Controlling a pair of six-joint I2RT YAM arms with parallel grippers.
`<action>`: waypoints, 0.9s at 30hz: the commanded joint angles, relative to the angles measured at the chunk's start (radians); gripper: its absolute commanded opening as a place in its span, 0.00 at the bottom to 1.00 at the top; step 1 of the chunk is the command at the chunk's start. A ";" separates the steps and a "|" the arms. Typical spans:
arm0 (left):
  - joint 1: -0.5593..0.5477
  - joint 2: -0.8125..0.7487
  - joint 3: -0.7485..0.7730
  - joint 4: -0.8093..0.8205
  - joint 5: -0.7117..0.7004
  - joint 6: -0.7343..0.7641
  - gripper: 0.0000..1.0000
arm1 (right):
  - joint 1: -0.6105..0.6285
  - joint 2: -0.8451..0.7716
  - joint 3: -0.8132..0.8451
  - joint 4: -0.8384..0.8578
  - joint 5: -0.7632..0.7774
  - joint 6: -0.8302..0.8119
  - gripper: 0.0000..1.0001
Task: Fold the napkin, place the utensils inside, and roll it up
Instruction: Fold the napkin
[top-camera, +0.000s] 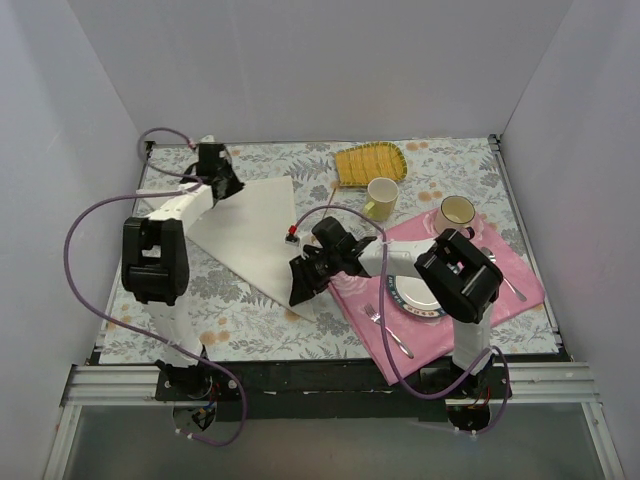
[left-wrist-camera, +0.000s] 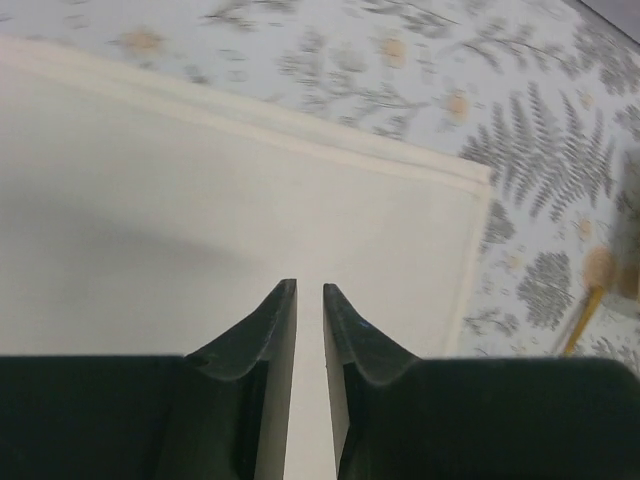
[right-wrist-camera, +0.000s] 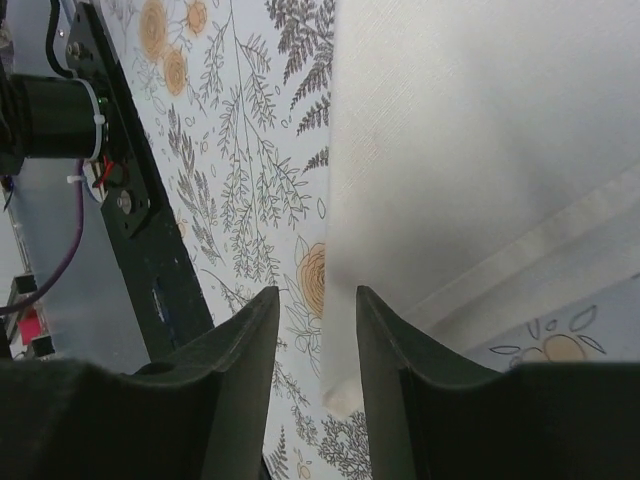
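- The surface, covered in a pale floral print, fills the middle of the top view.
- The napkin, cream-white and folded into a triangle, lies flat at centre left. Its long edge runs from the upper left down to a point at lower centre.
- A pink placemat sits at an angle at lower right, close beside the napkin.
- A yellow ribbed mat lies at upper centre.
- The right claw is at the napkin's lower point. Its fingers are parted, and the cloth's hemmed edge runs between them.
- The left claw is over the middle of the napkin's upper edge, with its fingers drawn almost together and only a thin slit between them. No cloth is pinched.
- A plate rests on the placemat, partly hidden by the right arm.
- Two cups stand near the placemat's upper edge.
- A fork and a spoon lie on the placemat on either side of the plate.
- The gold utensil shows only as a thin strip on the surface at lower right of the left wrist view, just off the napkin's edge.
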 joint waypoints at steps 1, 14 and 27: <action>0.219 -0.069 -0.203 0.093 0.206 -0.155 0.16 | 0.010 0.002 -0.031 0.041 -0.043 0.009 0.44; 0.310 0.024 -0.156 0.101 0.156 -0.054 0.20 | 0.017 -0.147 -0.226 0.056 0.031 0.021 0.43; 0.165 -0.254 -0.239 0.051 0.271 -0.169 0.51 | -0.009 -0.317 -0.021 -0.648 0.621 -0.160 0.64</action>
